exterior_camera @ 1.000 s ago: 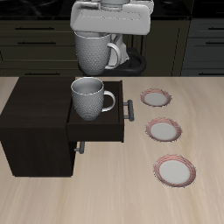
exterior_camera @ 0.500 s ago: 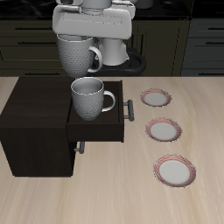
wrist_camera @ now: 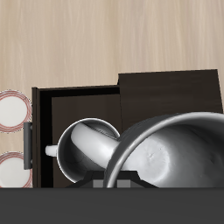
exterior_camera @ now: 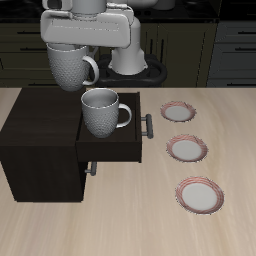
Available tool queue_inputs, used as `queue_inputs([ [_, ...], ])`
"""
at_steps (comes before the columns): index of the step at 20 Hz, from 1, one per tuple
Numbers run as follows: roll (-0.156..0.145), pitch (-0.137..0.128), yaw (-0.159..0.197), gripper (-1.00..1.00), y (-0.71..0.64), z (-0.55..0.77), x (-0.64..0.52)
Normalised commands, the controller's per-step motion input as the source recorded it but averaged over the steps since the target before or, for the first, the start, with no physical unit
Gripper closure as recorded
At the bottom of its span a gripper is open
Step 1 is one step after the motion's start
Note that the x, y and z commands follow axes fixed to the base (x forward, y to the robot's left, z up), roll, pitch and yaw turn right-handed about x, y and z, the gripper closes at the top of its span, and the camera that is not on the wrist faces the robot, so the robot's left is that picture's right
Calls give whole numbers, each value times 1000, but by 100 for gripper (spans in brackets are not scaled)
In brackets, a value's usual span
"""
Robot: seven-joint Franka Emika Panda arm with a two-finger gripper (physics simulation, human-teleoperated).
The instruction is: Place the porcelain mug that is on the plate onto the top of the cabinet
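The pale wood-grain surface [exterior_camera: 120, 225] carries three white plates with pinkish-brown rims in a row, the nearest plate [exterior_camera: 200, 193] empty like the others. To the left of the plates sits the dark cabinet [exterior_camera: 40, 140], its drawer pulled open with a second mug [exterior_camera: 103, 111] inside. Two mugs in all: the greyish-white, dimpled porcelain mug [exterior_camera: 69, 65] hangs above the cabinet's back, clamped in the pincer [exterior_camera: 68, 40]. Dark cupboards stand behind.

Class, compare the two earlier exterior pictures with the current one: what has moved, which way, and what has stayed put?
The gripper, shut on the greyish-white dimpled porcelain mug, has carried it sideways, from above the open drawer toward the top of the dark wooden cabinet. The second mug in the drawer and the three pink-rimmed plates stayed put.
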Motion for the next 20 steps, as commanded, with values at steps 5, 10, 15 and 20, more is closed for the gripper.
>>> queue_inputs([
  [5,-60,-1,-32,100,-547,1,-44],
  [10,-45,-12,-19,100,-283,1,-50],
  [15,-4,15,-7,100,46,-239,10],
  [20,-13,48,-20,100,65,-355,86],
])
